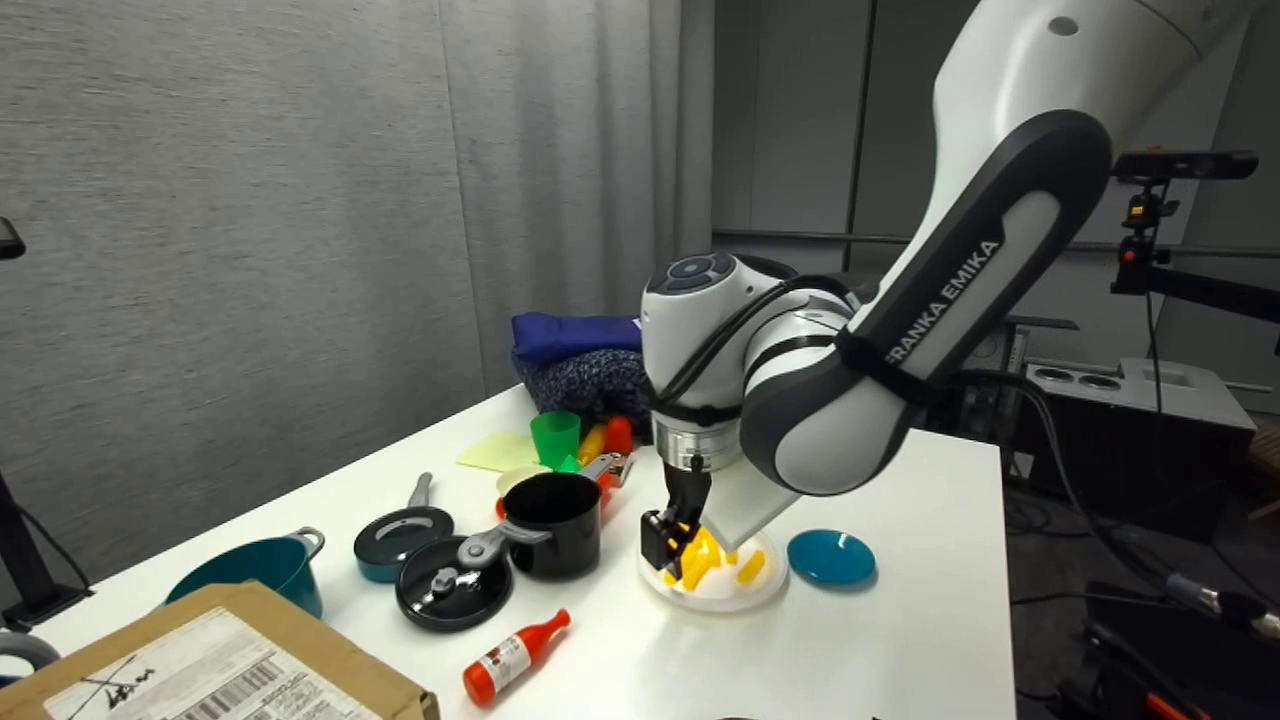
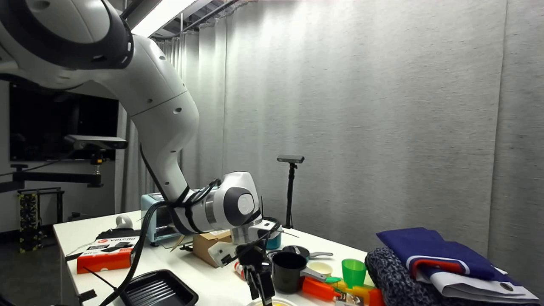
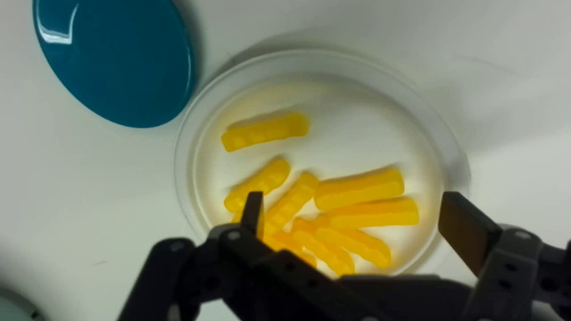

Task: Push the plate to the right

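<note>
Gripper (image 3: 352, 207) spread wide over white plate (image 3: 357, 138), one finger (image 3: 254, 211) above yellow pieces (image 3: 292, 200) (contact unclear), teal dish (image 1: 831, 557) between plate and table edge (image 1: 1000, 590)

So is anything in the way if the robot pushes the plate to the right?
Going by right in an exterior view, yes: the teal dish sits close beside the plate on that side, so the plate would probably bump it.

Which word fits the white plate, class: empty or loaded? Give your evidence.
Loaded: in the wrist view, several yellow pieces lie on the plate, though part of it is bare.
</note>
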Available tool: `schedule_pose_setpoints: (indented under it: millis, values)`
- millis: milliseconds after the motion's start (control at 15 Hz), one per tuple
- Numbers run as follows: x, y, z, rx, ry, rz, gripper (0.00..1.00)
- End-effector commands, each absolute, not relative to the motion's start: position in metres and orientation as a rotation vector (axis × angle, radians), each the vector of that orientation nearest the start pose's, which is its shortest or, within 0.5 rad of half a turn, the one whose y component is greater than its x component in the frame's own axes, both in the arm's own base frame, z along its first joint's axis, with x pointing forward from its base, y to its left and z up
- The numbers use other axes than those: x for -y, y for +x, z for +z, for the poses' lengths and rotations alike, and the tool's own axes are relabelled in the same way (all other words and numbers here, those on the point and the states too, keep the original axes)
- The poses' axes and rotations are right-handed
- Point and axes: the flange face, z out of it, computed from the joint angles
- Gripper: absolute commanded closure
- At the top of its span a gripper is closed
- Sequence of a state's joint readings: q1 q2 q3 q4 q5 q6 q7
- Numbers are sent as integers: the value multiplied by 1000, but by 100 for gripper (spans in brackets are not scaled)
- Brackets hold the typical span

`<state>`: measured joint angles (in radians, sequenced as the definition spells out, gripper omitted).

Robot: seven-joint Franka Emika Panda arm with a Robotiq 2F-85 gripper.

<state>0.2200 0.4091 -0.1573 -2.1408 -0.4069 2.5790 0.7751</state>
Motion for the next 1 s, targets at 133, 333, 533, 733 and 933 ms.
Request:
schedule_pose_setpoints:
  millis: [133, 333, 533, 733, 933]
  values:
    - [-56, 572, 216, -775, -3163, -162, 0]
    - [-50, 564, 209, -808, -3180, -142, 0]
    - [-29, 553, 200, -817, -3236, -120, 0]
    - [-9, 545, 194, -844, -3275, -111, 0]
    - [9, 541, 196, -889, -3288, -126, 0]
